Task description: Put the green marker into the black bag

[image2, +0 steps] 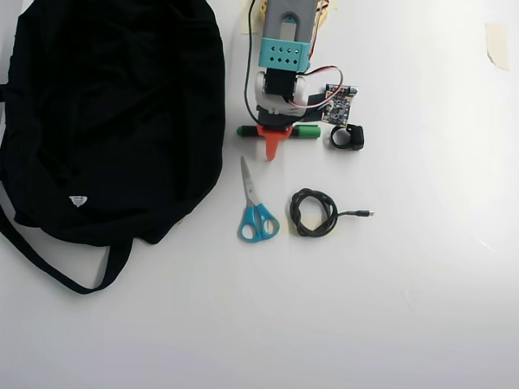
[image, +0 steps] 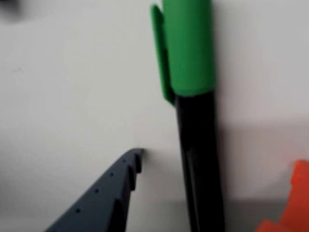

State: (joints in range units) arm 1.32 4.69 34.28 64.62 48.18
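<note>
Green marker (image2: 306, 131) lies flat on the white table (image2: 422, 267), crosswise in the overhead view, just right of the black bag (image2: 113, 121) and directly under my arm (image2: 284, 57), which covers its middle. Its bright cap shows on the right of my gripper (image2: 274, 142), a small green tip on the left. In the wrist view the marker (image: 198, 145) runs top to bottom, green cap and clip above, black barrel below. My dark finger (image: 108, 198) sits to its left and my orange finger (image: 292, 203) to its right, neither touching it, so my fingers are spread with the barrel between them. The bag is slumped on the table with its strap trailing toward the lower left and a small white logo on its side. Below the marker in the overhead view lie blue-handled scissors (image2: 256, 215) and a coiled black cable (image2: 315, 212). A small black ring-shaped thing (image2: 348, 138) sits just beside the cap.
</note>
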